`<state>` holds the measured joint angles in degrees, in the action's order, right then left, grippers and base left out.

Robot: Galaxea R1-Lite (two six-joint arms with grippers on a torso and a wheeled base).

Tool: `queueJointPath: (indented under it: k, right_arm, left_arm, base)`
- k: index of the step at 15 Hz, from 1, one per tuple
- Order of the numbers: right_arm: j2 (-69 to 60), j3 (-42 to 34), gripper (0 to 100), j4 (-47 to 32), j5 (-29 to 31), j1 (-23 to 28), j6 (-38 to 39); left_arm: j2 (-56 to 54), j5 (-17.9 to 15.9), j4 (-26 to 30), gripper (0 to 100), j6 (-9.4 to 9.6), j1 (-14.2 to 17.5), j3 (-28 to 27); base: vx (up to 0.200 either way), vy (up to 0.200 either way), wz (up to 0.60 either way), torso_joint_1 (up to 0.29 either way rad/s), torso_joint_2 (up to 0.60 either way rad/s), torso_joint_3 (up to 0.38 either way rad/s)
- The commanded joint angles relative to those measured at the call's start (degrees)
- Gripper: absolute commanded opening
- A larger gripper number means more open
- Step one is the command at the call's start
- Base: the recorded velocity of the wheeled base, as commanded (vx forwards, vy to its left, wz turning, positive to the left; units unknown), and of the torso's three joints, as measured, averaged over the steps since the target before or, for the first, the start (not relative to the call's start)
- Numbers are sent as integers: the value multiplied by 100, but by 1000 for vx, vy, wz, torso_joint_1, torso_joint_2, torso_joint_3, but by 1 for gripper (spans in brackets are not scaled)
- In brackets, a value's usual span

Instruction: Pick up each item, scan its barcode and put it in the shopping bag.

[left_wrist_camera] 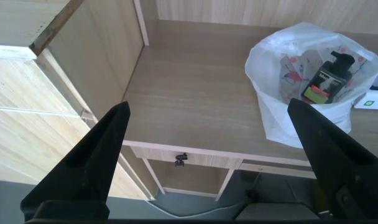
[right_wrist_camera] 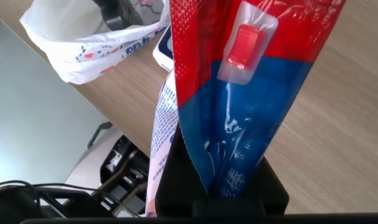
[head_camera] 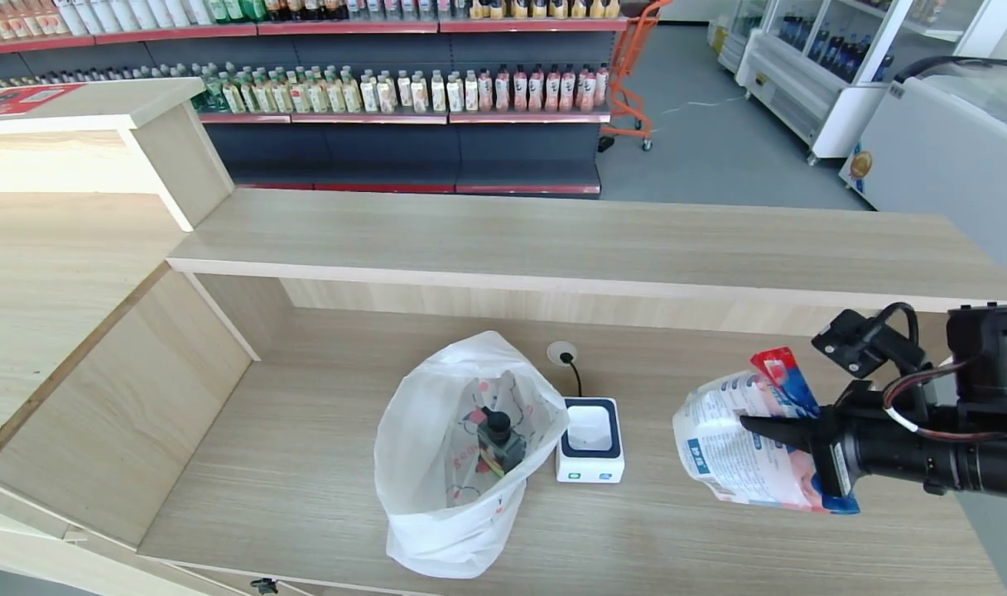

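Above the right end of the counter (head_camera: 288,480), lifted clear of the wood, hung the white, blue and red pouch (head_camera: 731,451). My right gripper (head_camera: 773,429) held it side-on, fingers clamped tight on the packet. It hung to the right of the scanner (head_camera: 590,437) and not over the scanner's window, so I judged its barcode had not yet been read. Just left of the scanner stood the white shopping bag (head_camera: 437,497), its mouth open towards me. A dark bottle (head_camera: 500,440) with a black cap lay inside it against some patterned wrapping, so at least one item seemed to be done with. My left gripper (left_wrist_camera: 209,106) hung near the counter's front edge, well apart from the bag, its fingers spread wide with nothing between them. By my reckoning, this pouch had yet to go across to the scanner with its code facing the window, and then into the bag.
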<state>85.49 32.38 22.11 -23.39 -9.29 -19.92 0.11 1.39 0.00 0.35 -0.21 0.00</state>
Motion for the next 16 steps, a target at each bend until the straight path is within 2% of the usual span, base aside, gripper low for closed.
queueJointPath:
  k: [1, 3, 8, 10, 16]
  right_arm:
    - [442, 5, 0, 109, -209, 6, -583]
    - [794, 32, 0, 513, -482, 41, -1506]
    - [2314, 480, 0, 2034, -1967, 226, -3624]
    - [2780, 612, 0, 2429, -2257, 208, -4029]
    - [3360, 1007, 0, 2500, -2424, -143, -4732]
  left_arm:
    - [-2, 2, 0, 100, 0, 3, 0]
    - [-2, 2, 0, 100, 0, 3, 0]
    - [-2, 2, 0, 100, 0, 3, 0]
    - [-2, 2, 0, 100, 0, 3, 0]
    - [-2, 2, 0, 100, 0, 3, 0]
  base:
    - [0, 0, 0, 0, 0, 0]
    - [0, 0, 0, 0, 0, 0]
    - [0, 0, 0, 0, 0, 0]
    - [0, 0, 0, 0, 0, 0]
    - [0, 0, 0, 0, 0, 0]
